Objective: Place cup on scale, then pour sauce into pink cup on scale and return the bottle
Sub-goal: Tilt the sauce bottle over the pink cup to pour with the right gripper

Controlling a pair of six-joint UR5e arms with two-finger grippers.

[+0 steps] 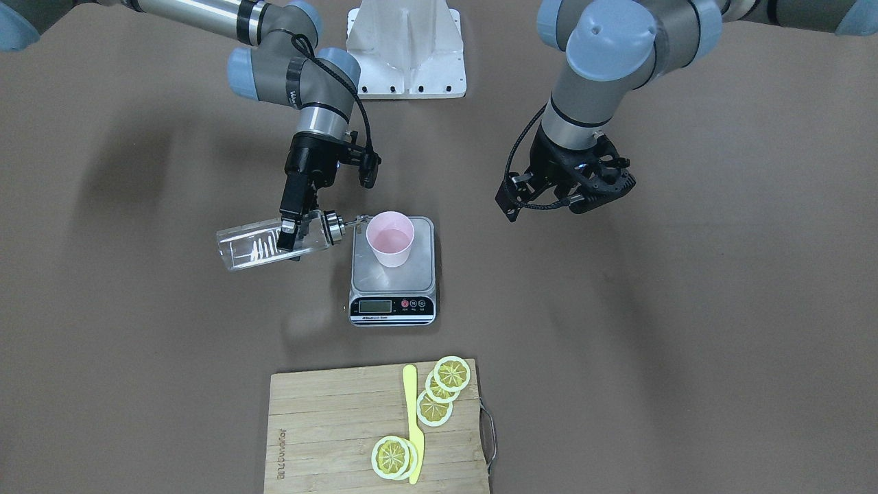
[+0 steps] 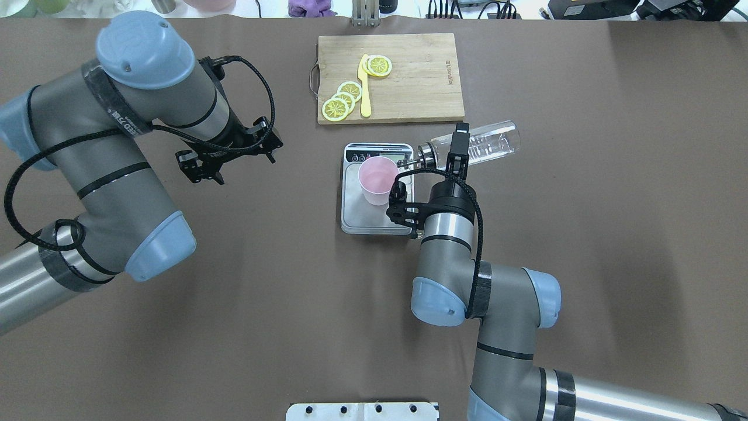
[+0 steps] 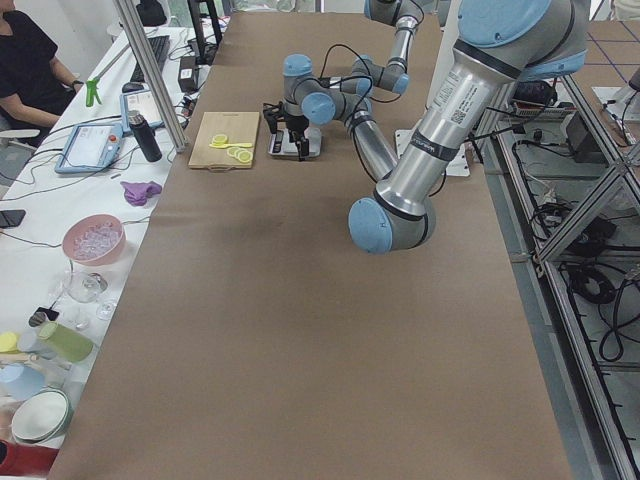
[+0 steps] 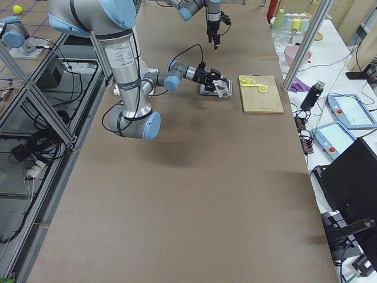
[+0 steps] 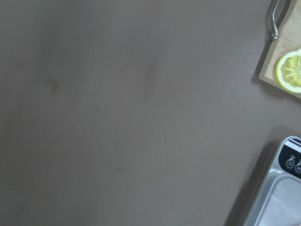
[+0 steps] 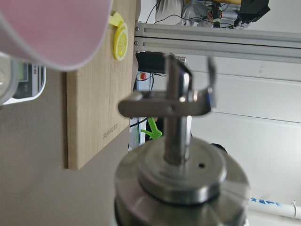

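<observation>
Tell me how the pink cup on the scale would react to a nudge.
The cup looks small and plastic, so probably light and easy to slide on the smooth steel platform of the scale. It tapers to a narrower base, so a knock near its rim from the spout of the bottle close by might tip it.

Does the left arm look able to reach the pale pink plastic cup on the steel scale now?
Probably yes: the left gripper hangs beside the scale, bare table between, and the clear glass bottle's spout nears the cup from the opposite side.
</observation>
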